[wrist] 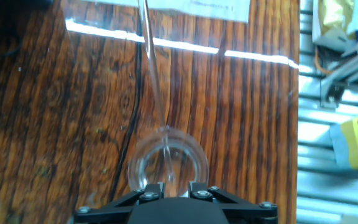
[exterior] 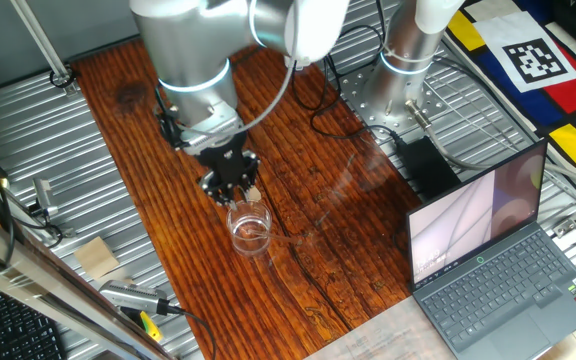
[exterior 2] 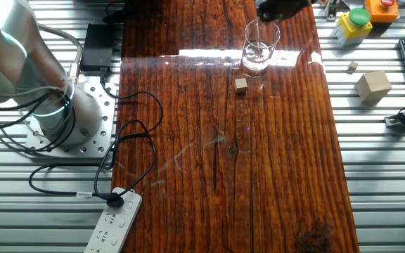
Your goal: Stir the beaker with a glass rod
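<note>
The beaker (exterior: 250, 230) stands upright on the wooden table, and also shows in the other fixed view (exterior 2: 259, 49) and at the bottom of the hand view (wrist: 194, 155). My gripper (exterior: 233, 190) hangs right above its rim, seen too in the other fixed view (exterior 2: 276, 8). In the hand view its jaws (wrist: 171, 186) stand close together. The glass rod (wrist: 154, 81) runs as a thin clear line from the gap between them, through the beaker, to the top edge. A small tan cube (exterior 2: 240, 85) sits on the table beside the beaker, apart from the gripper.
A larger tan block (exterior 2: 373, 85) lies on the metal slats beside the table. A yellow button box (exterior 2: 354, 21) stands near the beaker's end. An open laptop (exterior: 498, 250) sits at one table corner. Black cables (exterior 2: 139, 133) and a power strip (exterior 2: 114, 221) lie near the arm's base.
</note>
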You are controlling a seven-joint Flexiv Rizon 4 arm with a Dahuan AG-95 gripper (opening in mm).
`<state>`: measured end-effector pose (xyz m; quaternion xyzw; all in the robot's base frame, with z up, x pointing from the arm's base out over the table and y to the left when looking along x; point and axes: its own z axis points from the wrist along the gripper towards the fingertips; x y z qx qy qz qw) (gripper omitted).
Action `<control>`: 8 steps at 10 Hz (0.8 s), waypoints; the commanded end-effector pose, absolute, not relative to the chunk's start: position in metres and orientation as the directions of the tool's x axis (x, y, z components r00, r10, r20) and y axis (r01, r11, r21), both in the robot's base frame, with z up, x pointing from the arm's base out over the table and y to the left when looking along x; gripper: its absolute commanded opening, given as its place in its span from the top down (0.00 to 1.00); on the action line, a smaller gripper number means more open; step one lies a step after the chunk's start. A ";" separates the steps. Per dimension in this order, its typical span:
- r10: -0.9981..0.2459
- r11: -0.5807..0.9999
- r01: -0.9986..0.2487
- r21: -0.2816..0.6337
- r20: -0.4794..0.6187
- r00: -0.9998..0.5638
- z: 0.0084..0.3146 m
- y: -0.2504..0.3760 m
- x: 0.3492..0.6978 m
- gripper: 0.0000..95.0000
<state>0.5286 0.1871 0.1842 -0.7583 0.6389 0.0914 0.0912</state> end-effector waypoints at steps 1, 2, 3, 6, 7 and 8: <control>-0.955 -0.173 -0.985 -0.020 -0.241 0.173 0.183 0.196 0.529 0.80; -0.954 -0.181 -0.983 -0.021 -0.240 0.181 0.183 0.196 0.529 0.80; -0.953 -0.184 -0.983 -0.022 -0.239 0.184 0.183 0.196 0.529 0.80; -0.936 -0.248 -0.968 -0.045 -0.247 0.251 0.183 0.196 0.529 0.80; -0.926 -0.267 -0.963 -0.046 -0.266 0.269 0.183 0.196 0.529 0.80; -0.912 -0.281 -0.958 -0.047 -0.298 0.283 0.183 0.196 0.529 0.80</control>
